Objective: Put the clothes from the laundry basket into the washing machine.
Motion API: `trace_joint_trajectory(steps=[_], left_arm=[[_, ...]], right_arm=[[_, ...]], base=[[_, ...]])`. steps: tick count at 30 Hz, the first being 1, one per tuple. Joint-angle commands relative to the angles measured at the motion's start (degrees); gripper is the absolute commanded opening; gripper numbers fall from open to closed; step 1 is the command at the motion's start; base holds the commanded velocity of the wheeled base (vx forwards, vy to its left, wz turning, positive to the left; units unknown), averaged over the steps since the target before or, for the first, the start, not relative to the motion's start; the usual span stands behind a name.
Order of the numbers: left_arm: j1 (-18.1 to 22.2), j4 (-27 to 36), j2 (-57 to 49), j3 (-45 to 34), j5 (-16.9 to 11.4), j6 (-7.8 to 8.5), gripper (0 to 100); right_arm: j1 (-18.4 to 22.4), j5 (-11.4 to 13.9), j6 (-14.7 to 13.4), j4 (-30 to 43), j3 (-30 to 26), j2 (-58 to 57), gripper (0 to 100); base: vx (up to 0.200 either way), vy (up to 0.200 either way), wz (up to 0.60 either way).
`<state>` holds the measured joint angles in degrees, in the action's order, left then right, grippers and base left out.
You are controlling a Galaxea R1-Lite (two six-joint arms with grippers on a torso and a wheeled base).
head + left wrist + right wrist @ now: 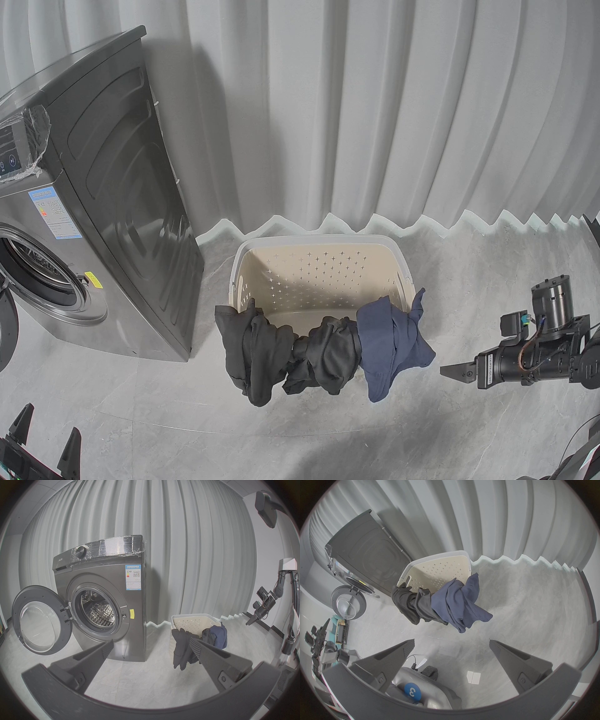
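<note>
The basket [325,265] stands on the floor by the curtain [375,106], just right of the washer [119,187] (door [39,620] swung open). Grey clothes [262,350] hang over its near rim, from the left corner to the middle; a navy garment [390,340] hangs at the right corner. The left gripper [150,642] and right gripper [451,642] are both spread wide, holding nothing, well apart from the basket.

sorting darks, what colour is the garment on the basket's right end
Navy blue; the garment, draped over the laundry basket rim, shows best in the head view.
</note>
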<state>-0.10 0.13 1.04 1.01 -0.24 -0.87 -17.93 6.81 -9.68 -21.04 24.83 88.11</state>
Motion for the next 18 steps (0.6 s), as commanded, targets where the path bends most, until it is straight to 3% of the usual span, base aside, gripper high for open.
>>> trace_joint_trajectory(steps=[1, 6, 18], left_arm=[[0.01, 0.04, -0.77, -1.01, -0.02, -0.01, 100], [0.01, 0.04, -0.86, -0.92, -0.02, -0.01, 100], [0.01, 0.04, -0.77, -0.92, -0.02, -0.01, 100]], right_arm=[[-1.32, -1.98, -1.83, -0.84, 3.82, 7.07, 100], [-2.81, -6.20, -5.79, -4.54, 7.25, 14.10, 100], [-4.22, -8.84, -6.05, -10.16, 12.78, 25.27, 100]], base=[[0.000, 0.000, 0.00], [0.000, 0.000, 0.00], [0.000, 0.000, 0.00]])
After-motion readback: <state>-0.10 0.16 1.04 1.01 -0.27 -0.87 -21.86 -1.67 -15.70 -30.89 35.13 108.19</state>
